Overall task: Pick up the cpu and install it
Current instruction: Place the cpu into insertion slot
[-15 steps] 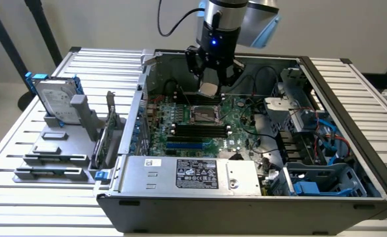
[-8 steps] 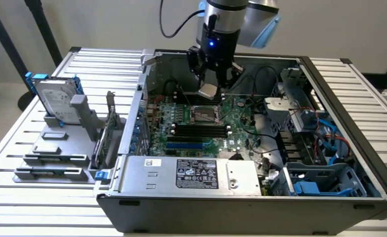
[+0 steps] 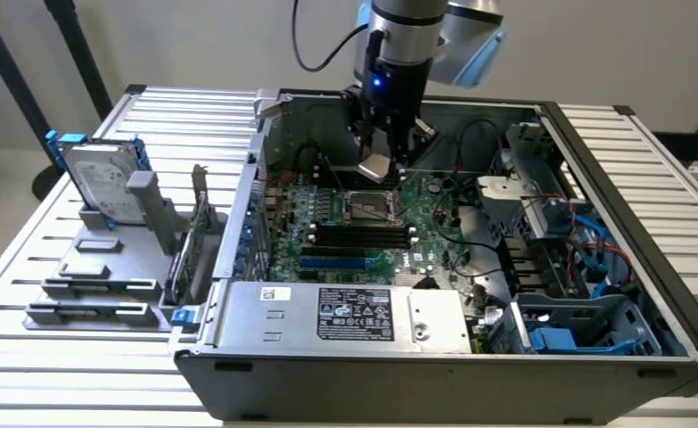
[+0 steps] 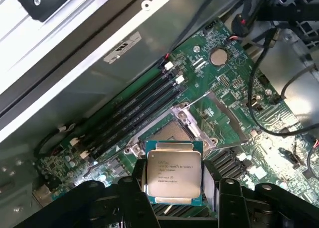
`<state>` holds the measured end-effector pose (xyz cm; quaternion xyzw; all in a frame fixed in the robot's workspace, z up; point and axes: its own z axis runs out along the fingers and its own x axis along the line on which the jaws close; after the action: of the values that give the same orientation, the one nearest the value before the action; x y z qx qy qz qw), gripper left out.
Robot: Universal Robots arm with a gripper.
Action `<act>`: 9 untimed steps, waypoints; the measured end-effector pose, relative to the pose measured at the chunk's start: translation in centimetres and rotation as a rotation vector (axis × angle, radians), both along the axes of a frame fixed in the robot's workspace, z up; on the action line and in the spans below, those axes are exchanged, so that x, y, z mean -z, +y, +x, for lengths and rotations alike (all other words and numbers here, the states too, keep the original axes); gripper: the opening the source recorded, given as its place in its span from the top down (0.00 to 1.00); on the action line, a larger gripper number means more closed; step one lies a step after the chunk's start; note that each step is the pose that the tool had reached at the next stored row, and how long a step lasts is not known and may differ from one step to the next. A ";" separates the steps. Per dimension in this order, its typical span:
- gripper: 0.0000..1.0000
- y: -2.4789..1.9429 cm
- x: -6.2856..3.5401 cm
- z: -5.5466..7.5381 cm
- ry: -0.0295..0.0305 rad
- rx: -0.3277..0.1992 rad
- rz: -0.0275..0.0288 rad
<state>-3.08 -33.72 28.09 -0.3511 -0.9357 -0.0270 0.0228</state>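
Contact is seen in the exterior view between the gripper (image 3: 379, 159) and the cpu (image 3: 375, 167): the chip is clamped between the jaws and held tilted inside the open tower case (image 3: 444, 383). It is suspended above the green motherboard (image 3: 434, 234), near the cpu socket (image 3: 370, 207) but apart from it. Long black memory slots (image 3: 361, 236) are laid just in front of the socket, and a grey power supply (image 3: 337, 312) with a printed label is mounted at the case's near edge. To the exterior view's left, a silver hard drive (image 3: 102, 183) with blue brackets is stood upright beside grey holder blocks (image 3: 93, 267) on the slatted table (image 3: 39, 357).

In the wrist view, the cpu (image 4: 173, 173) is seen from above with its printed silver lid facing the camera. It is gripped at its sides by 2 dark fingers (image 4: 135, 188) of the gripper (image 4: 173, 190). The open socket (image 4: 174, 133), with its metal frame, is found directly beyond the chip, and the memory slots (image 4: 134, 113) are set alongside it. A round coin cell (image 4: 218, 56) is seated further off on the board (image 4: 249, 153).
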 end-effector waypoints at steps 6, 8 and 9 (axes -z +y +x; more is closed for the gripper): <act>0.45 0.00 0.47 0.0 0.0041 0.107 -0.0001; 0.45 0.00 0.62 0.0 0.0060 0.143 -0.0002; 0.45 0.00 0.70 0.0 0.0069 0.160 -0.0001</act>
<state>-3.08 -33.72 27.39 -0.4249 -0.9045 -0.0275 0.0238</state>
